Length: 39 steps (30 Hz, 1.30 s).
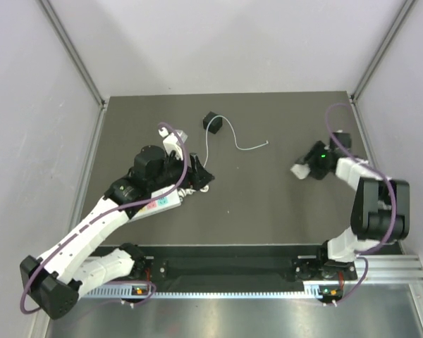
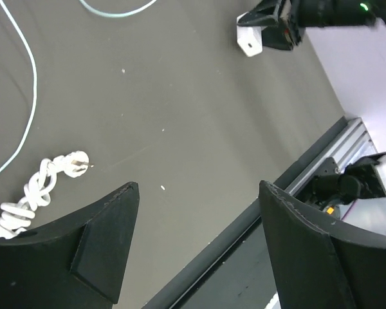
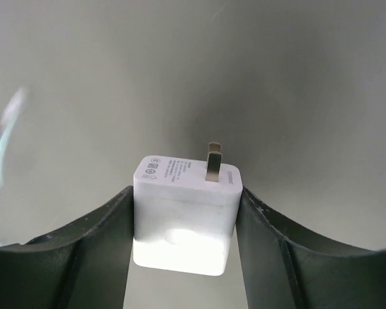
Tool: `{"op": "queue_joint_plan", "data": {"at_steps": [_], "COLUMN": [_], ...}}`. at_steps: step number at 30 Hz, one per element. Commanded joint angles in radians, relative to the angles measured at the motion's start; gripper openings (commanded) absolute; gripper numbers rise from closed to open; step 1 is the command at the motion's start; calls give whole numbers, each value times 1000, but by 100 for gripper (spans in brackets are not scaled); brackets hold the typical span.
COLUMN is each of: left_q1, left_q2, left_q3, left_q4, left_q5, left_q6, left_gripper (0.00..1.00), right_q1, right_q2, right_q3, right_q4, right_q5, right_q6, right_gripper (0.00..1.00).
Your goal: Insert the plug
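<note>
Small black cube: sits on tabletop (image 1: 268,204) at far-middle, free of both claws. Its thin pale wire (image 2: 35,77) trails off it in loose curves over the dark surface, one run heading right, one coming toward the near side.

L claw (image 2: 198,193): open, fingers wide apart w/ nothing btwn them, only bare tabletop in the gap. In the top view it hovers left of centre, near side of the black cube & well apart from it. Just beside it, lower left in the wrist view, lies a short coiled white cord (image 2: 35,190), its pronged end pointing right. The long white strip (image 1: 162,203) lies under the L arm, mostly hidden by it; coloured markings show on the visible bit.

R claw (image 3: 186,193): closed on the plug, a white adapter (image 3: 183,219), one finger pressed to each side, metal prong sticking up off the face w/ the printed label. Can't tell if the adapter is lifted or touching the tabletop. Top view puts this claw at right, well apart from black cube & strip, adapter end pointing left.
</note>
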Motion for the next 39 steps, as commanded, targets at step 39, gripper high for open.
{"op": "queue_joint_plan", "data": {"at_steps": [39], "left_q1": [-268], "left_q2": [294], "left_q3": [-107], "left_q4": [692], "left_q5": [-386], "left_q6": [23], "left_gripper": [68], "right_q1": [989], "right_q2": [-532], "right_q3": [-387], "right_q4": [783], "right_q5": [412], "right_q6": [1045], "right_gripper": [43]}}
